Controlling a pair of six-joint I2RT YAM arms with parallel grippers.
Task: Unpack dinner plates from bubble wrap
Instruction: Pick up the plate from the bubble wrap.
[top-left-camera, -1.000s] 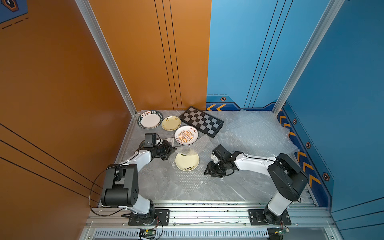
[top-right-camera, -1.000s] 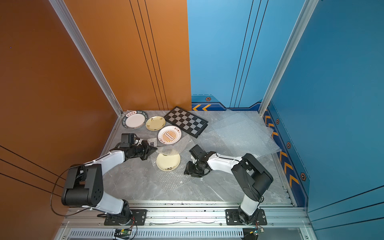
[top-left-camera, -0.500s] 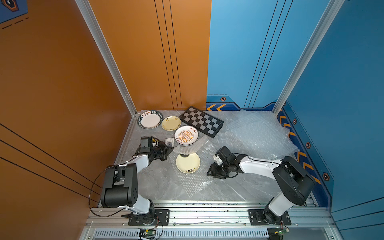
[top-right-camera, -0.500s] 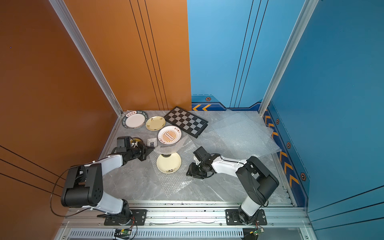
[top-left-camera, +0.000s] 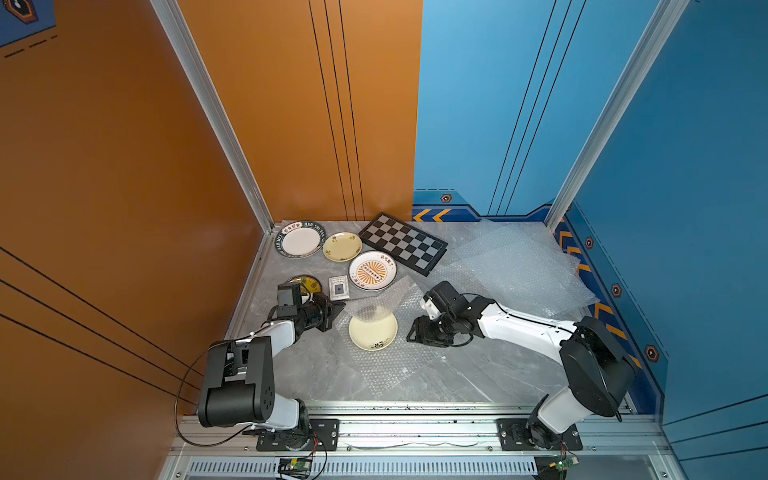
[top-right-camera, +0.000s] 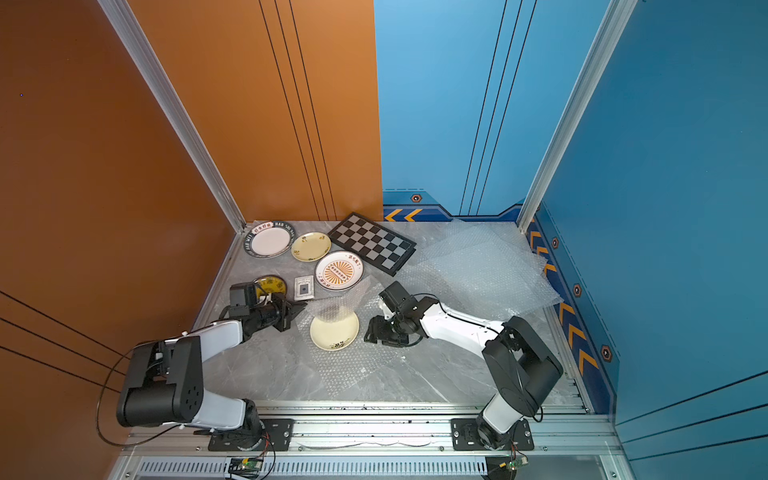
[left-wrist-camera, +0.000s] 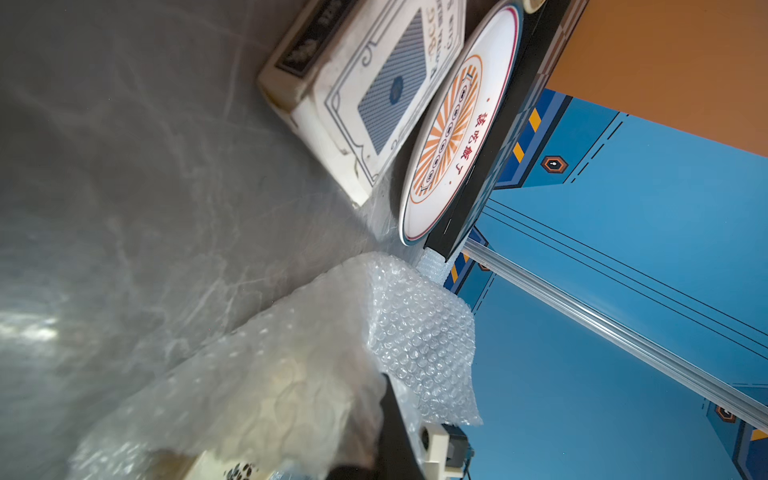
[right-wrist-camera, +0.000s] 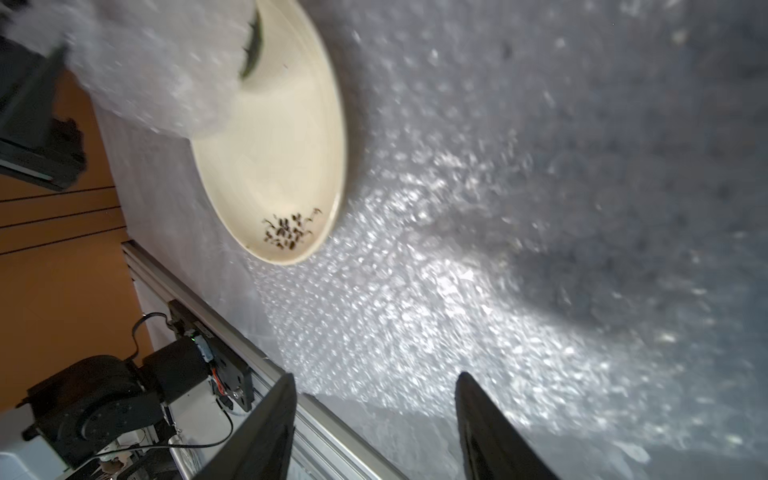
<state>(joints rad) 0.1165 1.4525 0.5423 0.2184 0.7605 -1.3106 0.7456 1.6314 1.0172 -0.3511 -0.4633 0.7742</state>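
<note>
The cream dinner plate (top-left-camera: 372, 332) (top-right-camera: 334, 332) (right-wrist-camera: 274, 166) with a dark sprig lies on a sheet of bubble wrap (top-left-camera: 388, 368) (right-wrist-camera: 478, 249) in the middle of the floor. A raised fold of that wrap (top-left-camera: 376, 301) (left-wrist-camera: 419, 332) covers the plate's far part. My left gripper (top-left-camera: 340, 305) (top-right-camera: 301, 306) is shut on the fold's left corner. Just right of the plate, my right gripper (top-left-camera: 413, 332) (right-wrist-camera: 375, 376) hovers open over the wrap and holds nothing.
Bare plates lie at the back left: white with lettered rim (top-left-camera: 300, 240), pale yellow (top-left-camera: 342, 246), orange sunburst (top-left-camera: 372, 270), and a dark-rimmed one (top-left-camera: 309, 283) behind my left wrist. A card box (top-left-camera: 339, 287), a checkerboard (top-left-camera: 403, 243) and a pile of wrap sheets (top-left-camera: 519, 266) are nearby.
The right gripper's jaws have opened wider beside the plate. The wrap fold held by the left gripper now stands up over the plate's far part.
</note>
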